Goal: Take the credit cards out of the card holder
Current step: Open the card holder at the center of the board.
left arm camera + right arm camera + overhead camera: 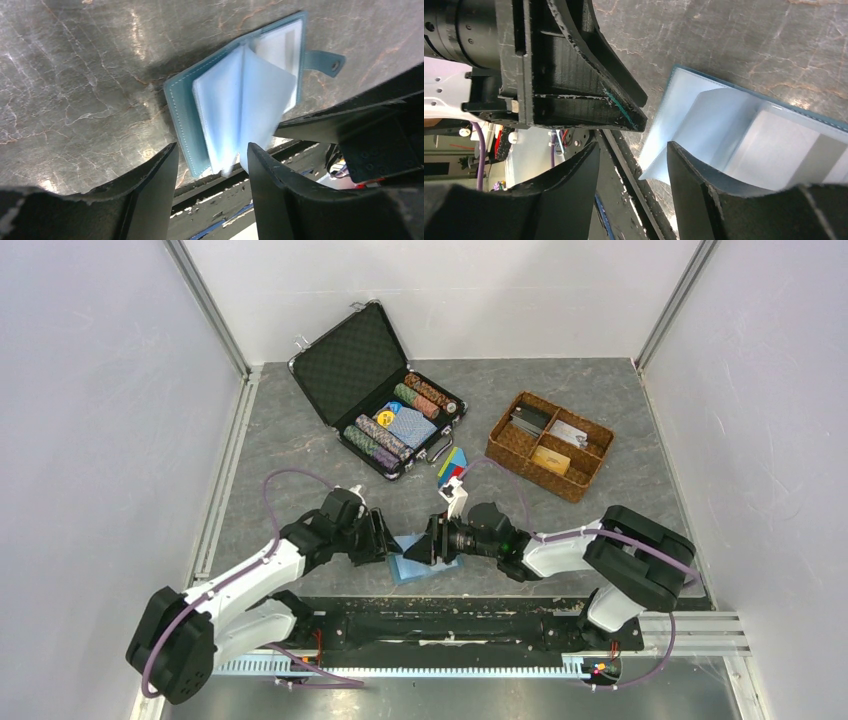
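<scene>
My left gripper (pixel 211 150) stands parted and clamps nothing, though a sleeve tip pokes into the gap. My right gripper (pixel 633 147) faces it, likewise parted and empty. Between them the holder (pixel 180 110) lies spread on the table (pixel 300 440) at the near edge, its sleeves (pixel 250 95) fanned up. I judge it light, floppy and slick, so I would pin the stiffer cover and pinch a card's edge. I can't make out cards inside. The grippers crowd each other. The chip case (pixel 350 360) and tray (pixel 503 445) sit well apart.
</scene>
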`<state>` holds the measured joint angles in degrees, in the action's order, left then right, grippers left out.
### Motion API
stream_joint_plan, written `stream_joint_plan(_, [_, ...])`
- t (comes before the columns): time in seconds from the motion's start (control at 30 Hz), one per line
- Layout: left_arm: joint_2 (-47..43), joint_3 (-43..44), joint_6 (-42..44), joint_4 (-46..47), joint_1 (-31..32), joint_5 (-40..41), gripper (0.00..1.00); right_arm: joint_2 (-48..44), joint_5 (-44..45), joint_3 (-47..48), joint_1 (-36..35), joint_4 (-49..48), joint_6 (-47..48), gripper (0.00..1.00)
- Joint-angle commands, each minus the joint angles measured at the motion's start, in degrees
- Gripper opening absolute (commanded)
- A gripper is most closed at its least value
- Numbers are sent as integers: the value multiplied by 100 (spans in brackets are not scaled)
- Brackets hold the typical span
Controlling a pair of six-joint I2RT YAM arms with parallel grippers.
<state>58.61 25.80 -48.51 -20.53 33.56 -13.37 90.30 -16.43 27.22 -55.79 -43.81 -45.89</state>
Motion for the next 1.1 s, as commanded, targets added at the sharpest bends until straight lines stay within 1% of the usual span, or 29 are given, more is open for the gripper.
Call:
stream_joint_plan(0.0, [-348, 316, -61, -110, 13, 112, 60, 228, -251, 90, -37, -805, -80, 55])
stream_joint_plan(0.23, [-735, 425, -80, -311, 13, 275, 60, 558, -372, 90, -40, -1173, -235, 50])
stream_joint_plan(0.47, [-717, 508, -72, -237, 10, 227, 58, 674, -297, 143, -38, -809, -86, 46])
stream_joint_plan(0.57, [-588, 517, -38, -30, 15, 18, 54, 451, -33, 117, -37, -329, 110, 44])
stream_joint_plan(0.67, [-434, 521, 11, 322, 13, -439, 51, 193, 358, 168, -37, 418, 480, 42])
stream_joint_plan(0.73, [-344, 520, 18, 560, 11, -725, 49, 150, 539, 179, -38, 676, 588, 42])
stream_joint_plan(0.93, [-361, 500, -129, 903, 13, -863, 48, 247, 669, -30, -54, 522, 399, 32])
stream_joint_plan(1.07, [-290, 456, -150, 1162, 22, -1013, 47, 350, 769, -68, -98, 479, 303, 30])
